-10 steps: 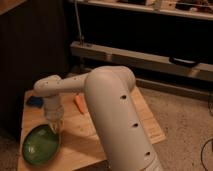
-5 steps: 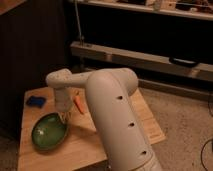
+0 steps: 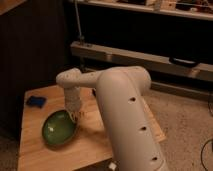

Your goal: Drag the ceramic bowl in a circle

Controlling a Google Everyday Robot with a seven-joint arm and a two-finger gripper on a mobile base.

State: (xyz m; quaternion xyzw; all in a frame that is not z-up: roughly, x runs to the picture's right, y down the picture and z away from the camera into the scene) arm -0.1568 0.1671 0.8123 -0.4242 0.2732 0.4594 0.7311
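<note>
- My claw (image 3: pixel 75 116) hangs at the end of my arm (image 3: pixel 120 100), slanting down at the right-hand rim of the ceramic bowl (image 3: pixel 58 130). I judge it sits there because the rim is the natural place to push or pull a wide, shallow dish sideways.
- I cannot tell how far the claw is open, but it has the rim pinched; the tips blend into the bowl's edge.
- The ceramic bowl is held tilted over the wooden table (image 3: pixel 45 159), toward the front left, with bare wood on every side of it. That open surface is what a circular drag needs, as I see it.
- A small blue object (image 3: pixel 36 101) lies near the table's back left corner, apart from the bowl. I judge it one of the things a wide loop could bump.
- The bowl is glossy and probably slides easily on the wood, so I expect light downward pressure to be enough.
- The table's front and left edges are close to the bowl, so I would keep the circle tight on that side.
</note>
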